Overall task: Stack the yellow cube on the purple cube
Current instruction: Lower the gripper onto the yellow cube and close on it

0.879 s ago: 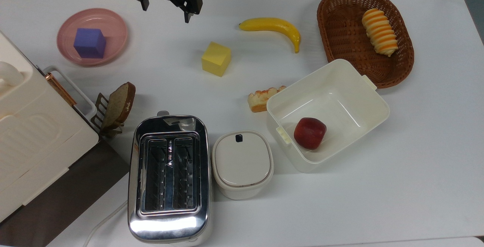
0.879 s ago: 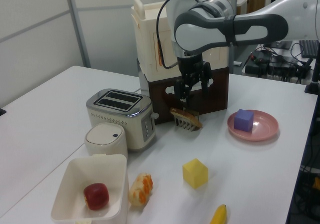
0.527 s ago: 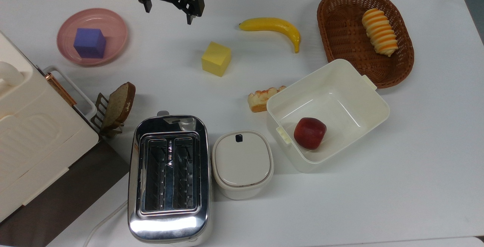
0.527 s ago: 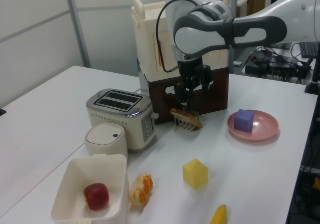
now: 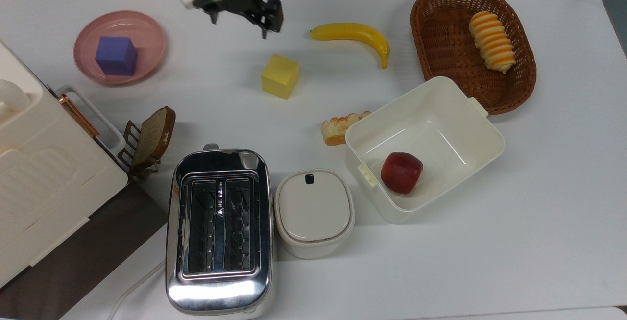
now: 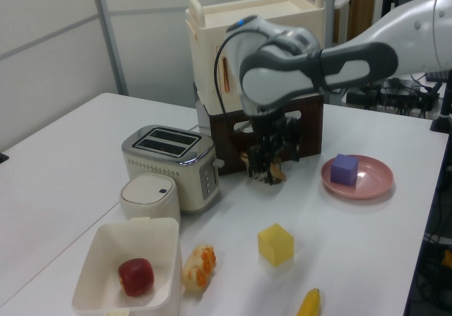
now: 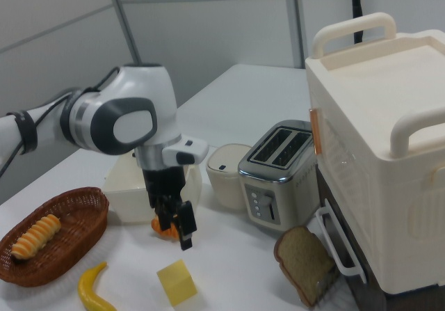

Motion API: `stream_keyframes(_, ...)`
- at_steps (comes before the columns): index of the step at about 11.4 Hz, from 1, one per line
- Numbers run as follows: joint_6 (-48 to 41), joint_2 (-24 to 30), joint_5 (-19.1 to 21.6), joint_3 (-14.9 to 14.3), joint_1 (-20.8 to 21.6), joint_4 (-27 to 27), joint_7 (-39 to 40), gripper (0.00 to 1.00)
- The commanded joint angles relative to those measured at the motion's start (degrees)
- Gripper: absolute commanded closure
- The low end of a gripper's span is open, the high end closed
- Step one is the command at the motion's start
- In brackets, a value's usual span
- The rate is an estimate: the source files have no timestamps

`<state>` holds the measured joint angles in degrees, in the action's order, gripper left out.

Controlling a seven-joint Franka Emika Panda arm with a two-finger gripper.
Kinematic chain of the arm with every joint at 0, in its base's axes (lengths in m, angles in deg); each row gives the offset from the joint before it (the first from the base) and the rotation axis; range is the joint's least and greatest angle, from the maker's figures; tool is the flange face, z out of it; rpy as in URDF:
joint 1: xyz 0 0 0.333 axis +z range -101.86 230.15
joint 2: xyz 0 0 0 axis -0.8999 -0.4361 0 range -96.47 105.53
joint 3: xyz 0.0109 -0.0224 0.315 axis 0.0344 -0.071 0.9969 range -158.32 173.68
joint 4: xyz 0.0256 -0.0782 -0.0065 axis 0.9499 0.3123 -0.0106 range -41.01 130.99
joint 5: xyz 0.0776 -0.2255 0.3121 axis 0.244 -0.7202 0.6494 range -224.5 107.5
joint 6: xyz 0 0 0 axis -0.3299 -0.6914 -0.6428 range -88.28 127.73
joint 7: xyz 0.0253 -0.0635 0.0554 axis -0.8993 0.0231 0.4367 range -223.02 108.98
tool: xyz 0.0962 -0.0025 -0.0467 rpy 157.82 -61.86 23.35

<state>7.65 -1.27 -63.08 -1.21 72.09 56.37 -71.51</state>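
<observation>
Now the pincer (image 5: 240, 18) hangs released and empty above the counter's (image 5: 539, 241) far edge in the top view, apart from the yellow cube (image 5: 279, 76) near the middle. A skewed descent may push it aside. The purple cube (image 5: 116, 55) sits in the pink plate (image 5: 147, 31); an apple (image 5: 401, 172) lies in the white box (image 5: 490, 134).
</observation>
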Motion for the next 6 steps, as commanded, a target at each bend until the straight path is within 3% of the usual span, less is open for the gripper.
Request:
stream_keyframes(1, 6.73, 0.44, 0.71, 0.01, 3.64, 8.19, -7.46, 0.0)
stream_keyframes(3, 12.19, -1.22, 0.62, 0.01, 5.41, 11.64, -11.25, 0.0)
stream_keyframes(6, 16.07, -5.61, 0.54, 0.01, 7.17, 12.35, -13.02, 0.0)
